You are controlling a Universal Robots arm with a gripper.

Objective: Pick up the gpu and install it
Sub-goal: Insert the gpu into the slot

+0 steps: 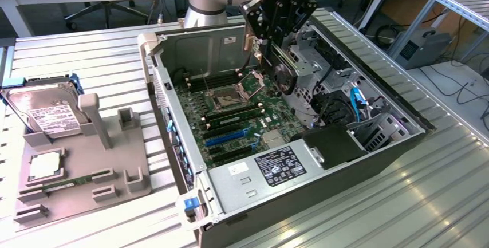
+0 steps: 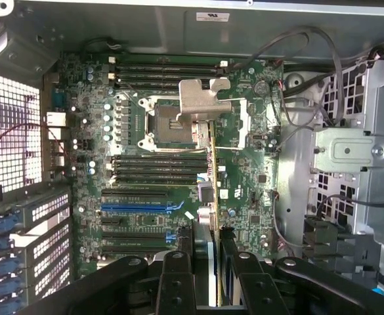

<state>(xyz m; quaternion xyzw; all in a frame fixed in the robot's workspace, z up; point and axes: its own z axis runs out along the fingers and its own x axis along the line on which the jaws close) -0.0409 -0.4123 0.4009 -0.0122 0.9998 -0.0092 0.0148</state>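
The gpu (image 1: 284, 77) is grasped edge-on between the clenched jaws and hangs upright just below them. Further beneath the jaws, the motherboard (image 1: 243, 119) is seen inside the open computer case (image 1: 191, 47).

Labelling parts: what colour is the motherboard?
The motherboard is green, showing best in the wrist view.

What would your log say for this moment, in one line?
claw: shut on gpu | gpu: held edge-on over motherboard, inside open case | install: not yet seated
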